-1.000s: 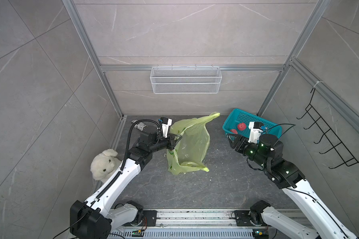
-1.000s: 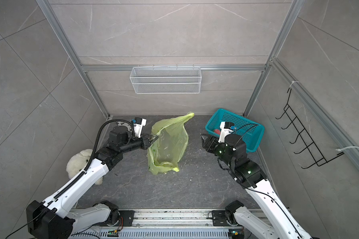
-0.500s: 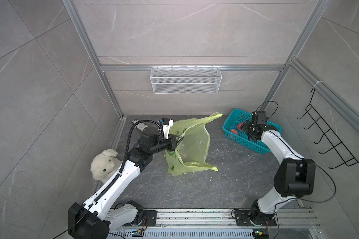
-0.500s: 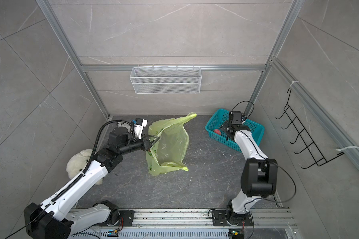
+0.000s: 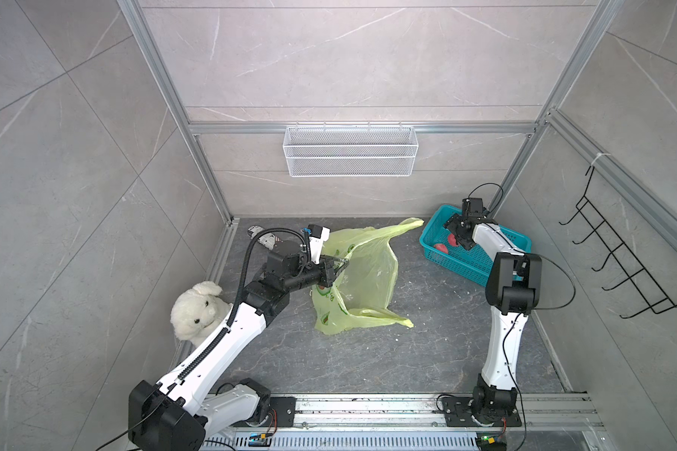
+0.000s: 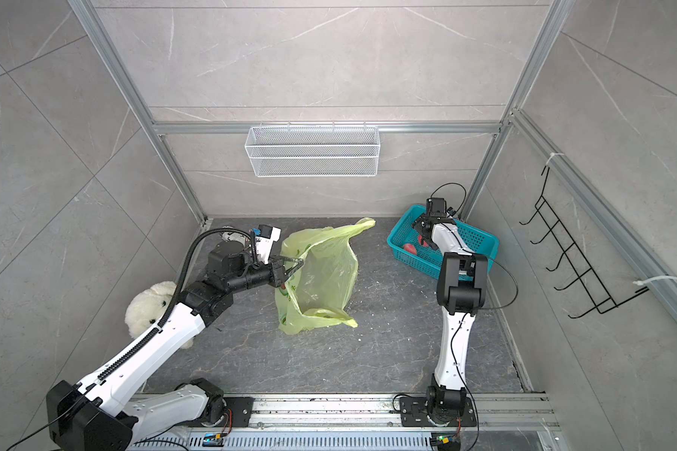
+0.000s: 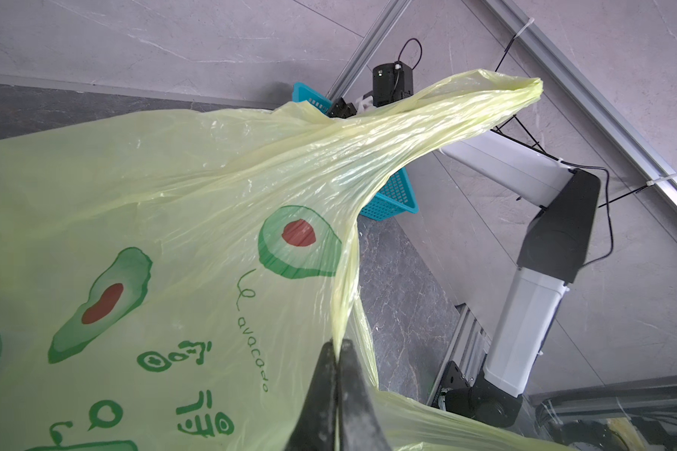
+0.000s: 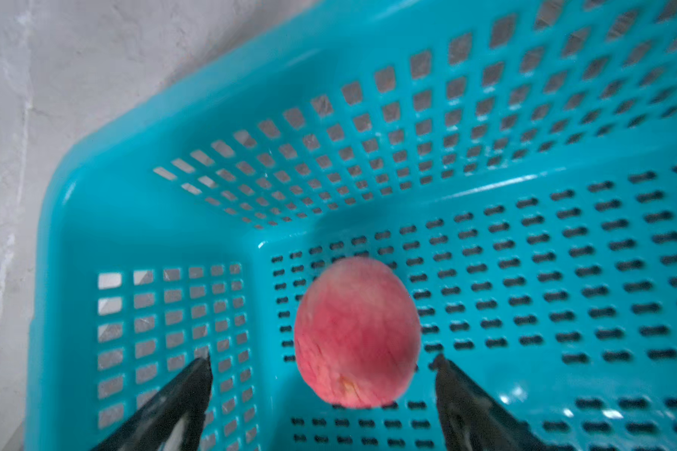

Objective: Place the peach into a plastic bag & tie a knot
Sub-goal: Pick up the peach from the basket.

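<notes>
**Pick-up step; the peach is not yet bagged.** My right claw [image 8: 323,361] hangs inside the teal perforated basket [image 8: 153,218]. Its jaws are spread wide and hold nothing, one finger on either side of the peach [image 8: 354,332] at lower centre of the right wrist frame, clear of it.

Next move, as I judge it: sink a little, close gently on the fruit (round, so likely to roll), then lift over the basket wall.

My left claw [image 7: 335,345] is pinched tight on the rim of the plastic bag [image 5: 362,273] at the centre of both top views, holding its mouth up. The bag looks empty and its handles are untied.

A top view shows a reddish fruit [image 5: 441,247] at the basket's left end, and another half hidden by my wrist.
</notes>
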Controlling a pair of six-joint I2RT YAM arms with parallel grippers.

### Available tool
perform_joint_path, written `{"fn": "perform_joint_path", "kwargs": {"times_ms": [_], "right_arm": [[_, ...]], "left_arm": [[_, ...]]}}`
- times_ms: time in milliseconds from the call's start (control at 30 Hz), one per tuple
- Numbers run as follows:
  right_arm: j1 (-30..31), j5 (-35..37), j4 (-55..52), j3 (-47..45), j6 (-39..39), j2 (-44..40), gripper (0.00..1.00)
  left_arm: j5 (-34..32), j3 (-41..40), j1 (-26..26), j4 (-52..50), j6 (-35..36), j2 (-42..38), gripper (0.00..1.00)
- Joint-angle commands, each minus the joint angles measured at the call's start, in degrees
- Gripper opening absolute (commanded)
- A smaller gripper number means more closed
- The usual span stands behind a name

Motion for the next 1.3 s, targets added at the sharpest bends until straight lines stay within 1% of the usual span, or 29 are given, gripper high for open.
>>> {"fn": "perform_joint_path", "kwargs": {"times_ms": [0, 67, 200, 300, 433, 533, 567, 600, 667, 800, 900, 1000, 1167, 1267], "right_arm": [[-0.48, 1.85, -6.51, 7.95, -1.10, 4.96, 0.91], [-0.78, 2.12, -9.37, 11.19, -0.78, 7.25, 0.92], [-1.18, 1.39, -8.95, 11.52, 0.63, 8.69, 0.91], [-1.38, 0.37, -9.11, 12.43, 0.91, 9.96, 0.89], [-1.51, -1.19, -8.91, 12.79, 1.31, 10.98, 0.80], [-1.74, -1.71, -8.37, 12.62, 1.27, 11.24, 0.67], [-1.97, -3.28, -7.68, 12.35, 1.03, 11.02, 0.60], [-2.05, -4.67, -6.08, 11.35, 0.11, 10.13, 0.56], [-1.80, -4.63, -2.53, 6.83, -0.84, 6.17, 0.50], [-1.57, -4.19, 2.11, -1.81, -1.20, -2.35, 0.48], [-1.48, -8.34, 9.56, -12.28, -0.05, -10.70, 0.47], [-0.45, -9.59, 14.92, -21.96, 0.74, -19.59, 0.47], [3.92, -10.78, 16.72, -33.27, 1.08, -33.69, 0.47], [9.92, -9.66, 15.89, -38.78, 0.17, -44.11, 0.47]], "left_arm": [[1.29, 0.64, -0.43, 1.74, 0.00, 0.22, 0.00], [1.14, 0.81, -0.46, 1.52, 0.23, 0.53, 0.00], [0.77, 0.80, -0.57, 1.32, 0.31, 0.87, 0.00], [0.61, 0.76, -0.71, 1.26, 0.20, 1.28, 0.00], [0.42, 0.80, -1.03, 1.26, 0.17, 1.76, 0.00], [0.19, 0.67, -1.11, 1.17, 0.21, 1.84, 0.00], [0.20, 0.68, -1.13, 1.18, 0.08, 1.91, 0.00], [0.19, 0.74, -1.09, 1.17, -0.03, 2.01, 0.00], [0.43, 0.64, -1.16, 1.42, -0.44, 2.28, 0.00], [0.54, 0.71, -1.37, 1.61, -0.75, 2.77, 0.00], [0.65, 0.69, -1.35, 1.72, -1.23, 2.90, 0.00], [0.91, 0.63, -1.36, 2.13, -1.68, 2.73, 0.00], [0.97, 0.51, -1.48, 2.36, -2.26, 2.64, 0.00], [0.80, 0.20, -1.58, 2.92, -3.00, 2.49, 0.00]]}}
